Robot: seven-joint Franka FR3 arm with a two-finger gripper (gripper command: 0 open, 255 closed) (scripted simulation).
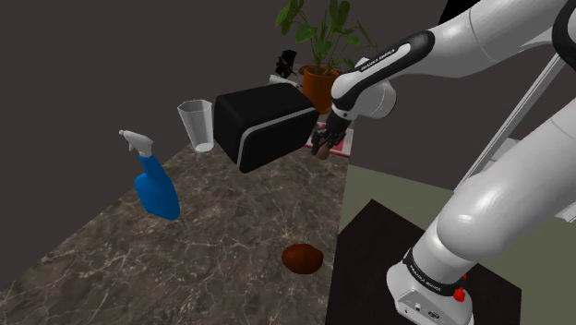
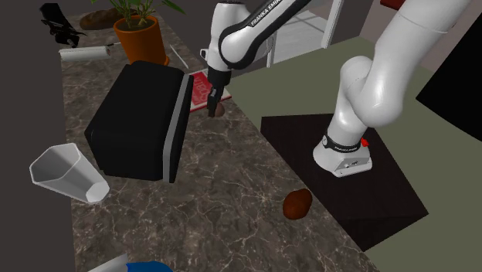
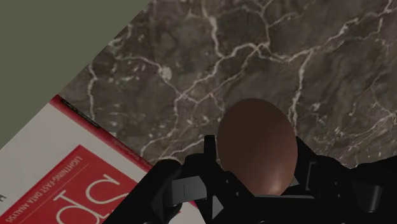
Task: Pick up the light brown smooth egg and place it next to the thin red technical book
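The gripper is clenched on the egg, fingers clasping it on both sides. It hangs low over the marble counter, just beside the red book's corner. So we're in the placing step, and the carry looks about done.

The next move, I'd say, is a short, gentle drop to the marble, then opening the jaws slowly. An egg rolls, so it wants to touch down before the release, clear of the book's edge and not on the cover.

Now the count:
- One book.
- Two brown egg shapes: the one in the grip and a darker one lying on the counter near the stand.
- One blue spray bottle.
- One clear cup.
- One black box.
- One potted plant.
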